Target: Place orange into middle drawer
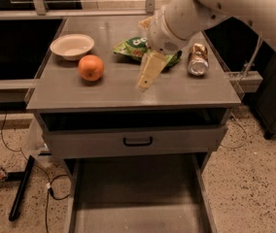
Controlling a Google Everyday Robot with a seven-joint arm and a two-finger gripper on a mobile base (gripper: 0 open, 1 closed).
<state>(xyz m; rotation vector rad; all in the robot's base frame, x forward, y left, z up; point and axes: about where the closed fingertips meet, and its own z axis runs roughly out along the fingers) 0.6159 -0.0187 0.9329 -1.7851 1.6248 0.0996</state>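
While the orange [90,67] sat left of centre on the cabinet top [109,90], the gripper [145,78] hovered mid-frame — spread wide open. The approach seemed in hand — next it needed a leftward reach onto the orange.

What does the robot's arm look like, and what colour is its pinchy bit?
The arm is fat, round and white, like a smooth tube, with a few small dark dots. Its gripper is pale yellow and wedge-shaped, above the grey table top, between the orange and the can.
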